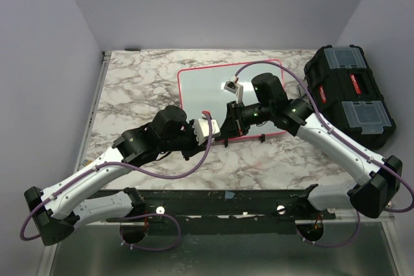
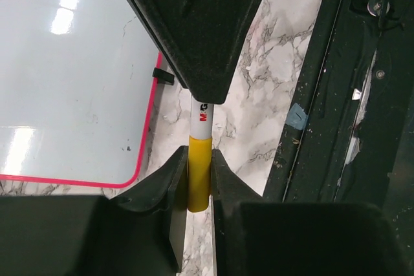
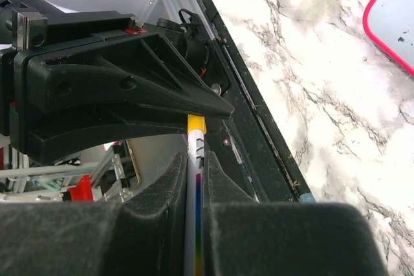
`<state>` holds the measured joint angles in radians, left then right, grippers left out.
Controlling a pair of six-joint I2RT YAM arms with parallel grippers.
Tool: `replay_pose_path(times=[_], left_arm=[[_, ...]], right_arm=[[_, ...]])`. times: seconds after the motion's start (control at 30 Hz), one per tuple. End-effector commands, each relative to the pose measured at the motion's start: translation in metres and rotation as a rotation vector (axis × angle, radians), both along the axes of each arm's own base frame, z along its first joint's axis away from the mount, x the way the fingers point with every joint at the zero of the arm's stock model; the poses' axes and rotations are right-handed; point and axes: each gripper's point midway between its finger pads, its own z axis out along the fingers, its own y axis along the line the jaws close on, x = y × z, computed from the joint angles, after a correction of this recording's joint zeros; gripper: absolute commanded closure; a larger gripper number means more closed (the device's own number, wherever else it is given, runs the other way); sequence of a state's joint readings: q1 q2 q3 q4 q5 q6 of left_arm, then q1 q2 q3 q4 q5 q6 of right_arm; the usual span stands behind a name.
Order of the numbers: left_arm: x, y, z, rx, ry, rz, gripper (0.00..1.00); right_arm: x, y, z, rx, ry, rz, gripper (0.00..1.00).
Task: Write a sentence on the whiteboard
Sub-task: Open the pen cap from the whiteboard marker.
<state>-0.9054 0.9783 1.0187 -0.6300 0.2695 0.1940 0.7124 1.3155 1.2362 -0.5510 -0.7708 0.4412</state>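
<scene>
The whiteboard, glossy with a pink-red rim, lies at the middle back of the marble table; it also shows in the left wrist view and as a corner in the right wrist view. No sentence is in view on it. Above its near edge the two grippers meet tip to tip. My right gripper is shut on the white barrel of a marker. My left gripper is shut on the marker's yellow cap. The white barrel runs up from the cap into the right gripper's fingers.
A black toolbox stands at the table's right edge. A small black clip sits on the board's near rim. A black rail runs along the table's near edge, where both arm bases are bolted. Walls close in on three sides.
</scene>
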Motion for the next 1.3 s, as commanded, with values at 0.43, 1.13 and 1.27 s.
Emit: replay_pose_path(times=[0.43, 1.13, 1.27], left_arm=[[0.011, 0.005, 0.002, -0.008, -0.055, 0.060, 1.00], [0.013, 0.007, -0.015, 0.040, -0.047, 0.053, 1.00], [0.012, 0.006, -0.015, 0.040, -0.048, 0.049, 1.00]], right_arm=[[-0.006, -0.010, 0.003, 0.006, -0.053, -0.029, 0.99], [-0.013, -0.034, 0.008, 0.006, -0.093, -0.076, 0.99], [-0.014, -0.038, 0.008, -0.001, -0.095, -0.084, 0.99]])
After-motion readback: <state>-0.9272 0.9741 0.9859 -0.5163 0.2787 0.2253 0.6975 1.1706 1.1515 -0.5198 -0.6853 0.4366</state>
